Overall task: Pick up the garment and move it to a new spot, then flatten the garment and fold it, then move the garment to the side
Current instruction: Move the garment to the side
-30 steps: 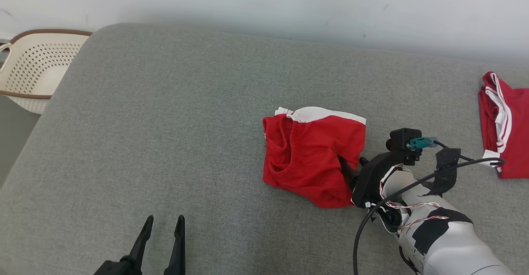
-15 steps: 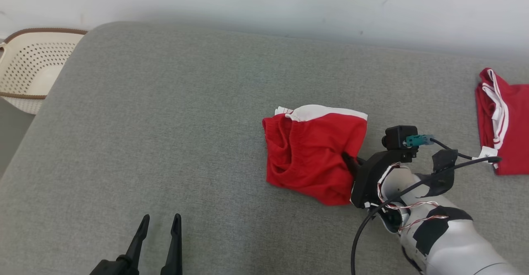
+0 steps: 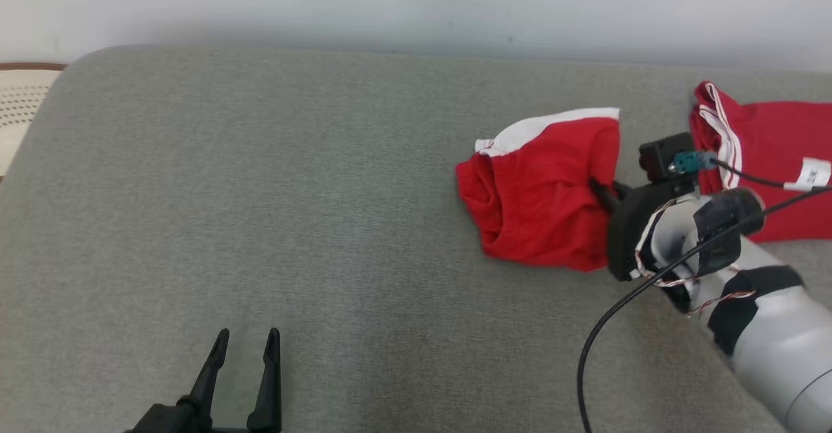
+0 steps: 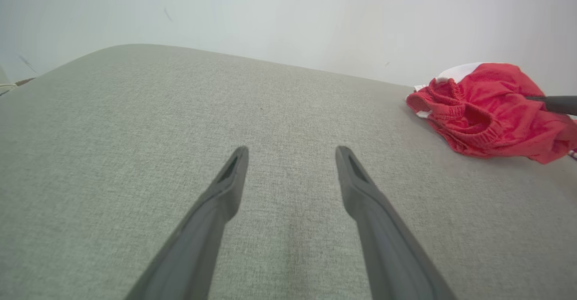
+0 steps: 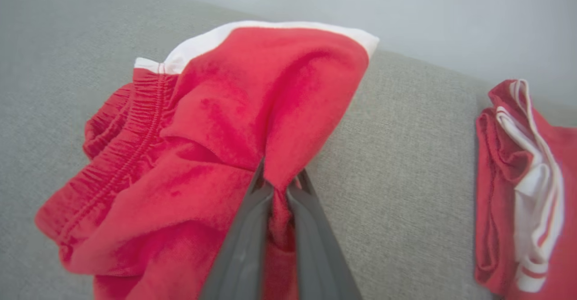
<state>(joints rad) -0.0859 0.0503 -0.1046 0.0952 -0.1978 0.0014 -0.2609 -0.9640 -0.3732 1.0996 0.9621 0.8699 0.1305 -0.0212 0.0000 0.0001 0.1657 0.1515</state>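
The garment (image 3: 539, 199) is a pair of red shorts with a white band and an elastic waist, bunched on the grey cushion right of centre. My right gripper (image 3: 597, 189) is shut on a fold at its right side; in the right wrist view the red cloth (image 5: 252, 124) is pinched between the two fingers (image 5: 245, 241) and pulled up into a ridge. My left gripper (image 3: 244, 345) stands open over bare cushion at the lower left, well apart from the garment (image 4: 487, 111).
A second red garment (image 3: 767, 153) with white stripes lies at the far right, close behind my right wrist. A perforated cream basket (image 3: 16, 104) sits past the cushion's left edge. A wall runs along the back of the grey cushion (image 3: 292, 192).
My right gripper closed on the shorts' right side and the cloth is drawn up toward it. The head camera has turned, shifting the whole scene. The left gripper has stayed open.
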